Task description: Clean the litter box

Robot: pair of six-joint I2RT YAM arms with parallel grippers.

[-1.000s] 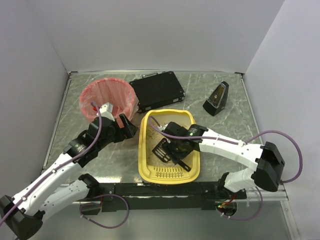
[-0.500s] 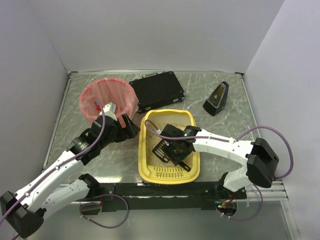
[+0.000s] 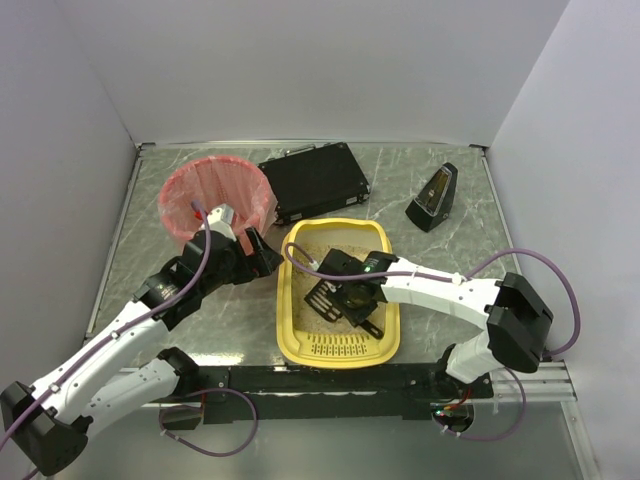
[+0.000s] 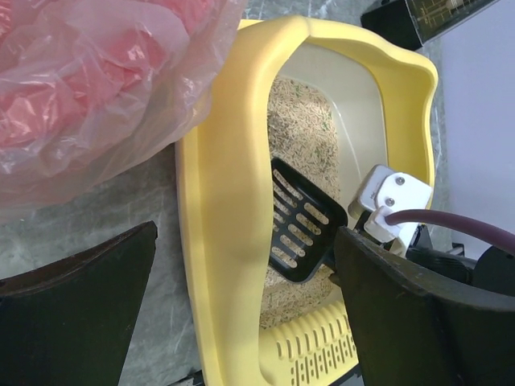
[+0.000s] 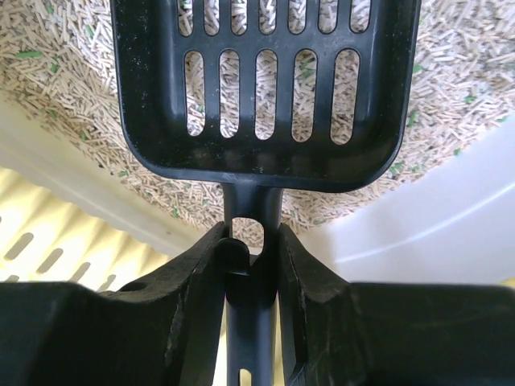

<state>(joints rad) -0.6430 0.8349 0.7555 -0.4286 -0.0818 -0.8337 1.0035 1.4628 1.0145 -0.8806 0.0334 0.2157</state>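
Observation:
The yellow litter box [image 3: 286, 300] sits at the near middle of the table and holds beige litter [image 3: 335, 245]. Its slotted strip [image 3: 340, 347] is at the near end. My right gripper [image 3: 352, 297] is inside the box, shut on the handle of a black slotted scoop [image 3: 322, 299]. In the right wrist view the gripper [image 5: 251, 249] clamps the handle and the scoop's blade [image 5: 265, 88] lies over the litter [image 5: 451, 80]. My left gripper [image 3: 262, 255] is open at the box's left rim. In the left wrist view the gripper [image 4: 245, 237] straddles the rim [image 4: 233, 161], and the scoop [image 4: 302, 221] shows inside.
A round bin with a pink liner [image 3: 215, 195] stands at the back left, touching the left wrist. A flat black case [image 3: 315, 180] lies behind the box. A small black wedge-shaped object [image 3: 432, 198] stands at the back right. White walls close the table in.
My right gripper has moved slightly down inside the box and closed on the scoop. My left gripper has edged a little closer to the box's left rim.

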